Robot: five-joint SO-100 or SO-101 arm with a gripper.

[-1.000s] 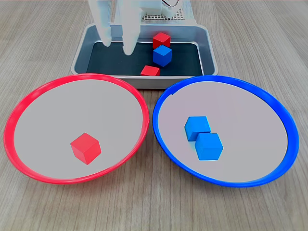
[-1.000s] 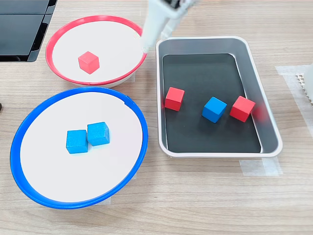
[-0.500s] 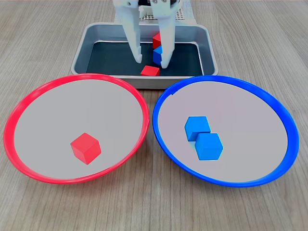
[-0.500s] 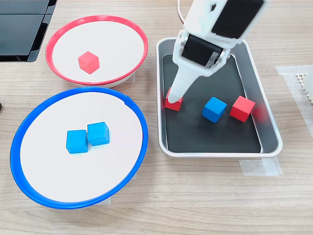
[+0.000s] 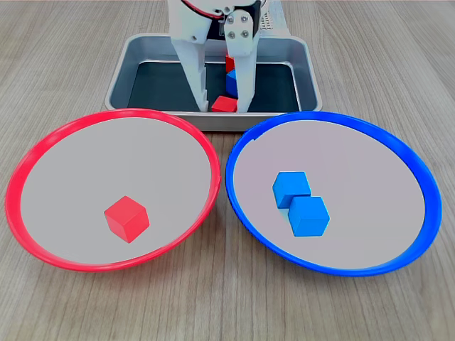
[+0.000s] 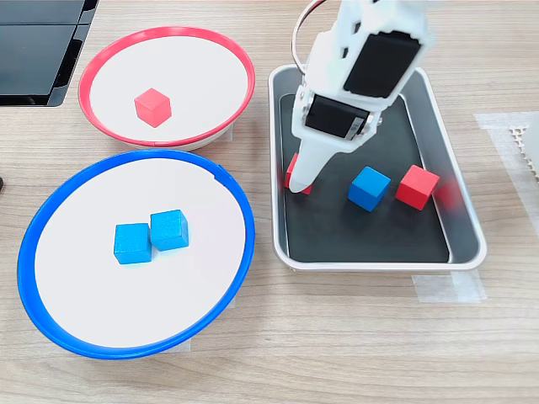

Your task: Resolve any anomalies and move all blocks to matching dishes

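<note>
First exterior view: gripper is down inside the tray, its two white fingers apart and straddling a red block at the tray's near wall. Contact between the pads and the block cannot be told. Behind the fingers, a blue block and a second red block show only in slivers. Red dish at this view's left holds one red cube. Blue dish at this view's right holds two blue cubes, touching. All sit on a pale wood-grain table.

Second exterior view: gripper stands over the red block at the tray's left end; the near finger hides most of it, so the grip cannot be read. Blue block and red block lie near each other further right in the tray. Red dish top left, one cube; blue dish below it, cube pair. Dark panel at top left corner; clear tape on the table by the tray.
</note>
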